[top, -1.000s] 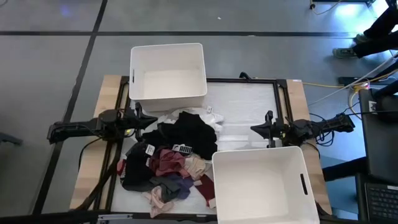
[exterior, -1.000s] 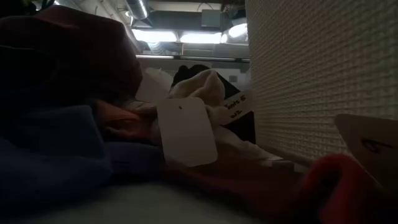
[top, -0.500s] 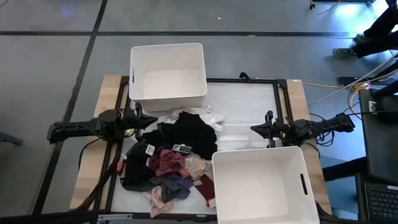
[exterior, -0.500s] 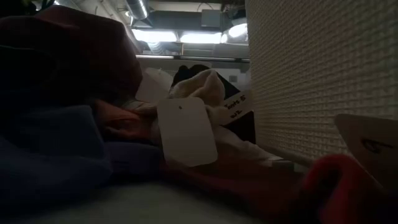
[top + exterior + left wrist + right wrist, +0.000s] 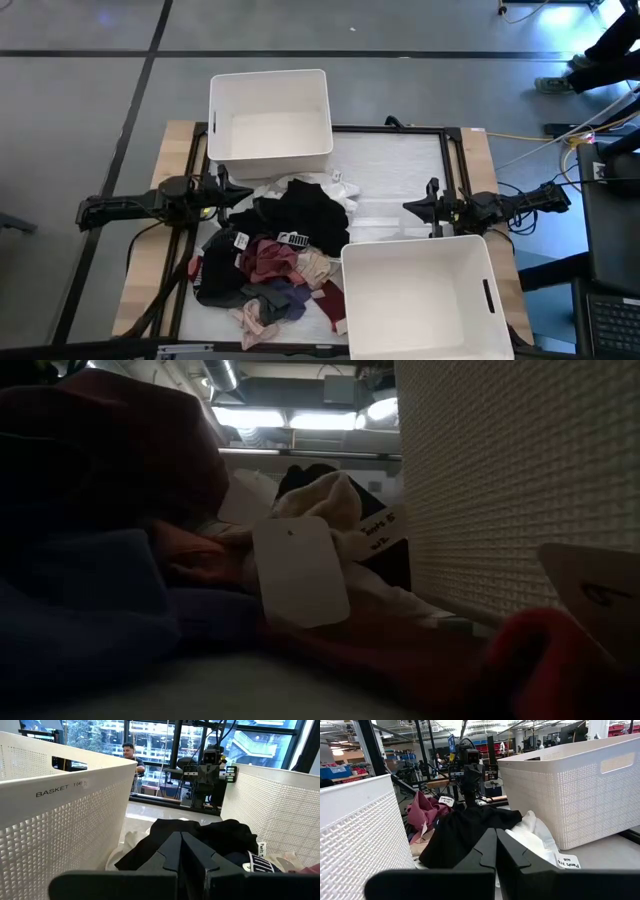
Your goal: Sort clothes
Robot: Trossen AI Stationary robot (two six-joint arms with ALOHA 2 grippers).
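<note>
The clothes lie in a heap on the table's middle and near left: black, white, maroon, pink, purple and beige pieces with paper tags. A black garment tops the heap, and it also shows in the right wrist view. My left gripper is shut and empty at the heap's left edge. My right gripper is shut and empty to the heap's right, above bare table.
A white bin stands at the table's far left. A second white bin stands at the near right, close by my right gripper. The white table surface shows bare between the bins. A person is in the room beyond.
</note>
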